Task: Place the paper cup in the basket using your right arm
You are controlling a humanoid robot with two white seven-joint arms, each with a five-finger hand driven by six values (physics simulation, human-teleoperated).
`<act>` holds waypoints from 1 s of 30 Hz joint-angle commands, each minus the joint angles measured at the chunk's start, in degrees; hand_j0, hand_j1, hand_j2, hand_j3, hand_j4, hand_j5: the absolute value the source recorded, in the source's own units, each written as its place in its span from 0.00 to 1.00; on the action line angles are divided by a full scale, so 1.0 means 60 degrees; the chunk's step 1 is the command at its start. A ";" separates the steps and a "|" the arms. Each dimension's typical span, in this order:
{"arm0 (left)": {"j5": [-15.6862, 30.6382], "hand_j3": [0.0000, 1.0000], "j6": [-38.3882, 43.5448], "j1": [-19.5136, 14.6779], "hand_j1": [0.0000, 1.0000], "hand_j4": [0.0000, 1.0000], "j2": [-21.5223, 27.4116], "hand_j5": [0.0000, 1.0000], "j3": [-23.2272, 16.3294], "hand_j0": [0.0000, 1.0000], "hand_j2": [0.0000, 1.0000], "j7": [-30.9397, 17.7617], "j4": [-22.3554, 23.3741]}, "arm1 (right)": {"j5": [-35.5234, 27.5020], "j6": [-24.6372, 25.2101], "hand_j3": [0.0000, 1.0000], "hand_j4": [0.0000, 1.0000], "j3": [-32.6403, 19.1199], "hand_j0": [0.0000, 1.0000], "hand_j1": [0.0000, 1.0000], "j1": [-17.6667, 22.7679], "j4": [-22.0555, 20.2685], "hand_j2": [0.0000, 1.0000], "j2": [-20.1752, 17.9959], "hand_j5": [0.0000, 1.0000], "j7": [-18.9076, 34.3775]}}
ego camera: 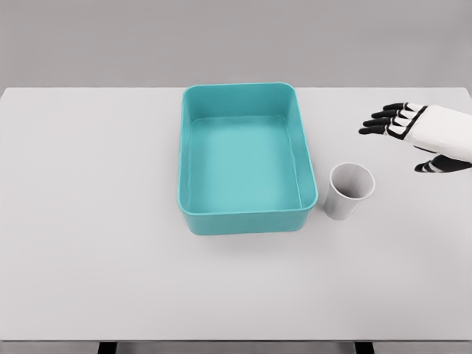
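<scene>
**Open right hand held to the far right of an ungrasped cup**

Fingers of the right hand are seen spread and extended, pointing left across the table, with nothing held between them. The thumb is shown apart from the other digits, lower and nearer at the right edge of the head view. The arm is brought in from the right side, and only its white wrist section is visible. The left arm is not shown at all.

The paper cup is placed upright on the table, its open mouth turned upward and its long axis vertical. It is found just beside the near right corner of the basket, apart from the wall as far as can be told. The teal basket is set near the middle of the table, its long side running from near to far, and nothing is seen inside it.

From the fingers, the cup lies nearer to the robot and slightly to the left, with a clear gap between them; no contact is made. Since only the right hand is in view and on the cup's side, the reach is judged to be a short one: the hand would need to be lowered and drawn near-left so that the cup's side is enclosed between thumb and fingers. The task is judged to be at its approach step, with grasp, lift and placement into the basket not yet done. A sideways knock against so light a cup is judged the main risk.
</scene>
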 commanded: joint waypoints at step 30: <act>0.0000 1.00 0.0000 0.0000 1.00 1.00 0.0000 1.00 0.0018 1.00 1.00 -0.0002 0.0001 | 0.1731 0.0009 1.00 1.00 0.2018 1.00 1.00 -0.0908 -0.0004 1.00 0.1182 1.00 0.0140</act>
